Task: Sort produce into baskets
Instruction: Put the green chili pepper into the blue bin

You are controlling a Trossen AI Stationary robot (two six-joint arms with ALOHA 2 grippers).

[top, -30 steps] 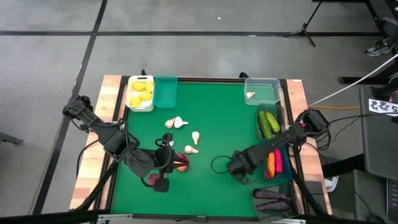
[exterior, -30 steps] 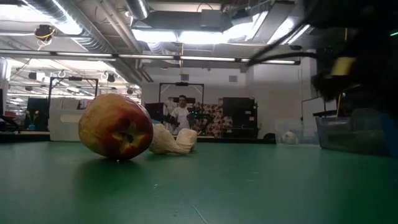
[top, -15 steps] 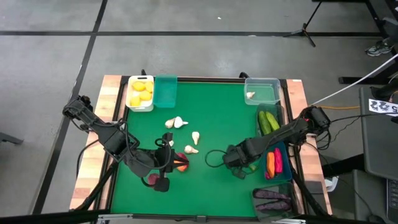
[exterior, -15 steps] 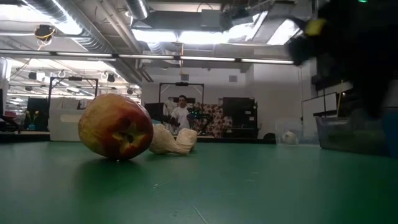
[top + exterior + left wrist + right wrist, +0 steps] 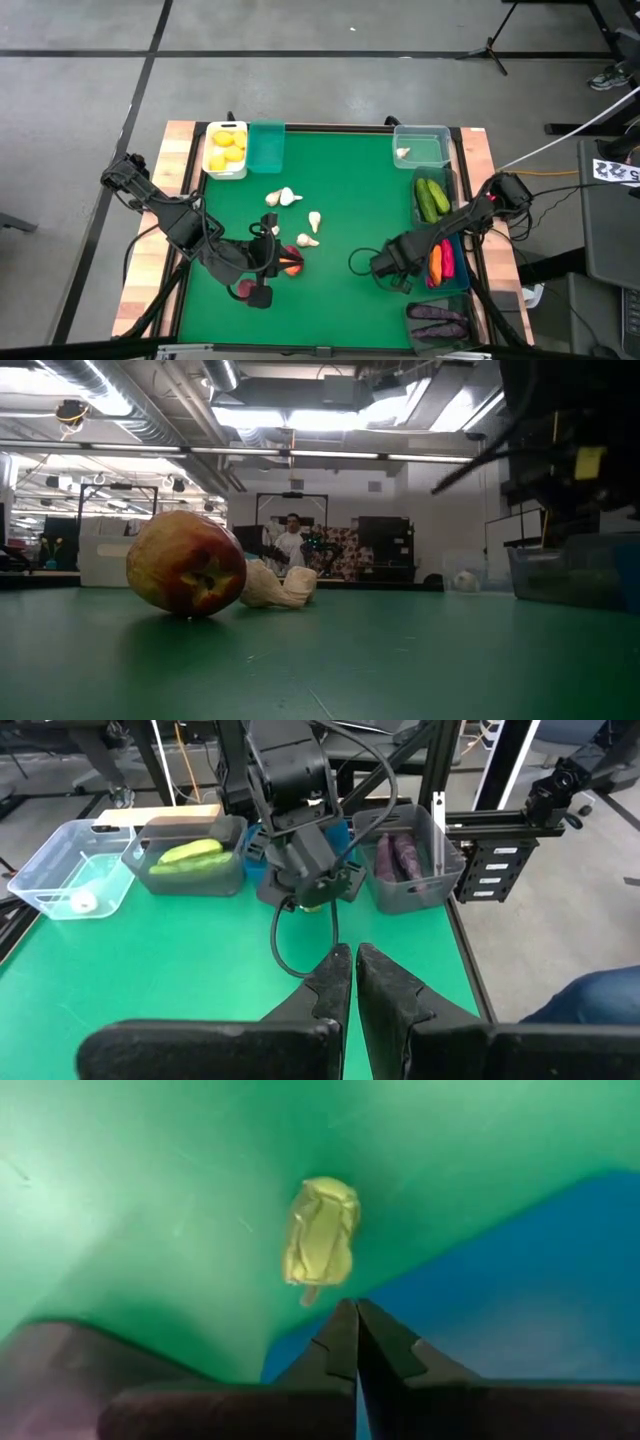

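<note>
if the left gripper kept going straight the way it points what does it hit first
Most likely the right gripper, which hangs straight ahead of the shut left gripper over the green mat; how far off it is stays unclear.

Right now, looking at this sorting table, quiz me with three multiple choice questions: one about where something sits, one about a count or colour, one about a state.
1. Where do the lemons lie?
A. in the white bin
B. in the teal bin
C. loose on the mat

2. How many garlic bulbs lie in the clear bin?
A. none
B. one
C. three

3. How does the left pincer stand?
A. wide open
B. shut on an apple
C. shut and empty

Answers:
1. A, the high view shows the yellow fruit filling the white bin at the far left corner.
2. B, a single garlic bulb sits in it.
3. C, the left wrist view shows its fingers pressed together with nothing between them.
</note>
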